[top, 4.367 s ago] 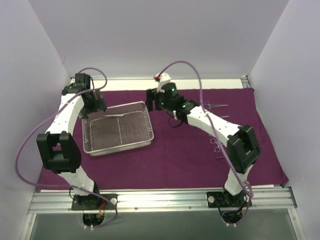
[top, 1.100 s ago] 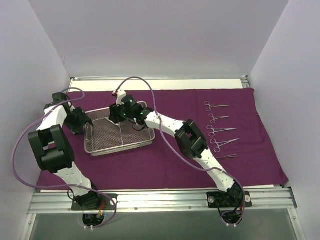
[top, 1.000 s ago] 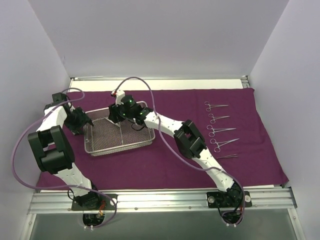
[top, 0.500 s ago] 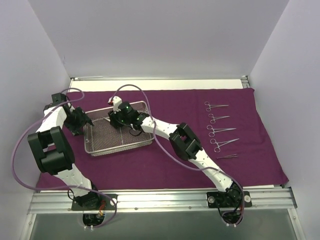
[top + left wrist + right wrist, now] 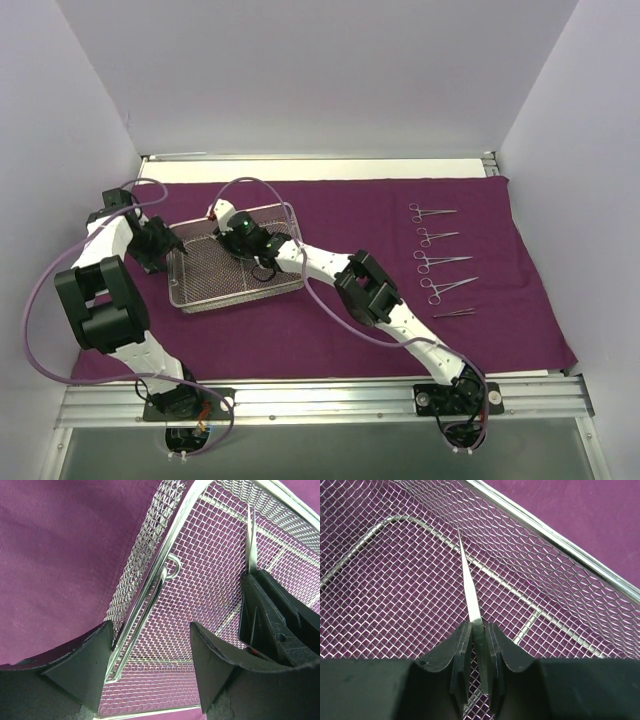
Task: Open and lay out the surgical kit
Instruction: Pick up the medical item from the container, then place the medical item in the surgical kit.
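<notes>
The dark purple cloth wrap (image 5: pixel 350 320) lies spread flat on the table. On its left part stands the silver wire-mesh tray (image 5: pixel 240 299). My right gripper (image 5: pixel 228 238) reaches into the tray and is shut on the silver tweezers (image 5: pixel 470 590), whose pointed tip sticks out ahead of the pads over the mesh (image 5: pixel 380 580). My left gripper (image 5: pixel 150 650) is open, its fingers (image 5: pixel 85 665) astride the tray's left wall and wire handle (image 5: pixel 150 595). From there the tweezers (image 5: pixel 251 545) and the right gripper's black fingers (image 5: pixel 280 620) show too.
Several scissor-handled clamps (image 5: pixel 442 260) lie in a column on the right of the cloth, with another pair of tweezers (image 5: pixel 455 313) below them. White walls close in the left, right and back. A metal rail (image 5: pixel 320 395) runs along the near edge.
My right arm has reached further left into the tray and its jaws have closed on the tweezers. The left arm has stayed at the tray's left wall.
</notes>
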